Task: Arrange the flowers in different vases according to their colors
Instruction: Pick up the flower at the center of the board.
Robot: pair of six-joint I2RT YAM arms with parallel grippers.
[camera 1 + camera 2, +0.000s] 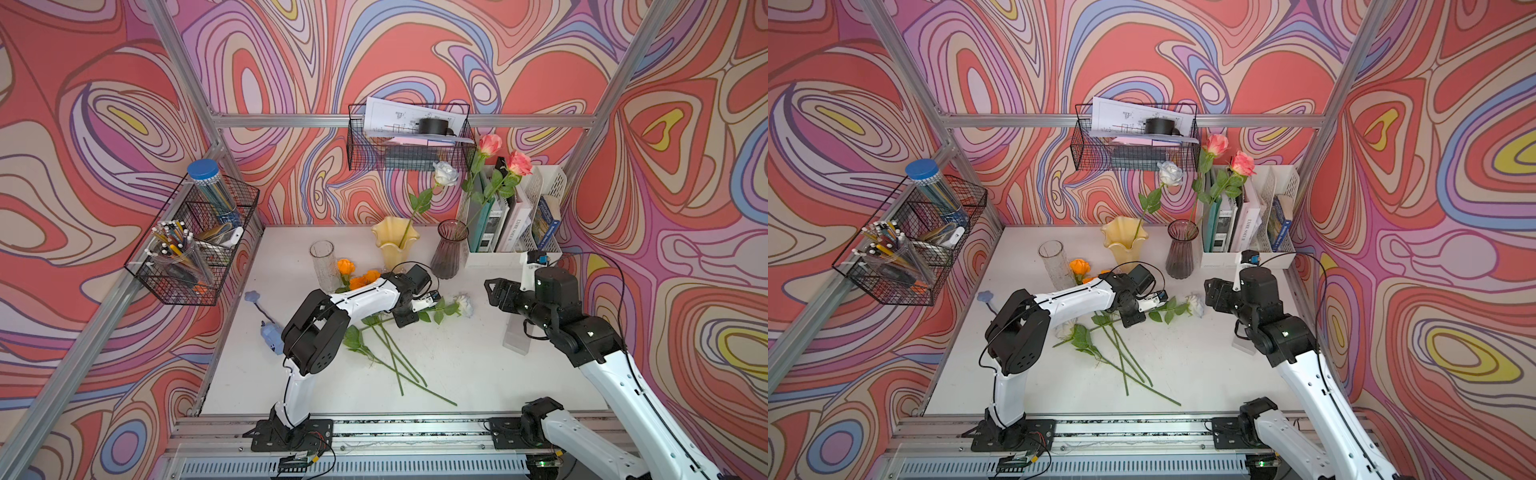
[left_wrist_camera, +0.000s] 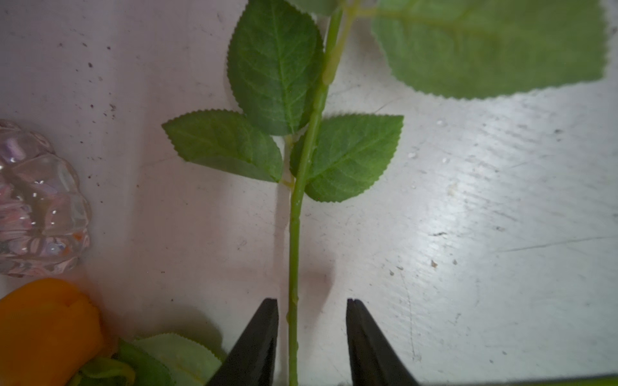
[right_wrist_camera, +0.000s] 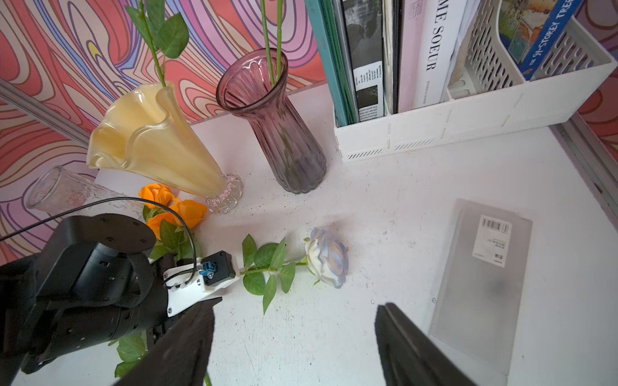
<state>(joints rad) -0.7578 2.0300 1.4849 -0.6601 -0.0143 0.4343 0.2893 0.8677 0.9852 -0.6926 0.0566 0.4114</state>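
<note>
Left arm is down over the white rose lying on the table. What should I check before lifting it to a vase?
1. The stem sits between the jaws of the left gripper: ok.
2. Jaws clamped on it: not ok, gaps show on both sides.
3. Head of the lying white rose free: ok, it touches only the table.
4. The other stems crossing it: cannot tell, the left arm hides that stretch.
5. The yellow ruffled vase upright, holding the standing white rose: ok.
6. The right gripper clear: ok, open, apart from the rose.
</note>
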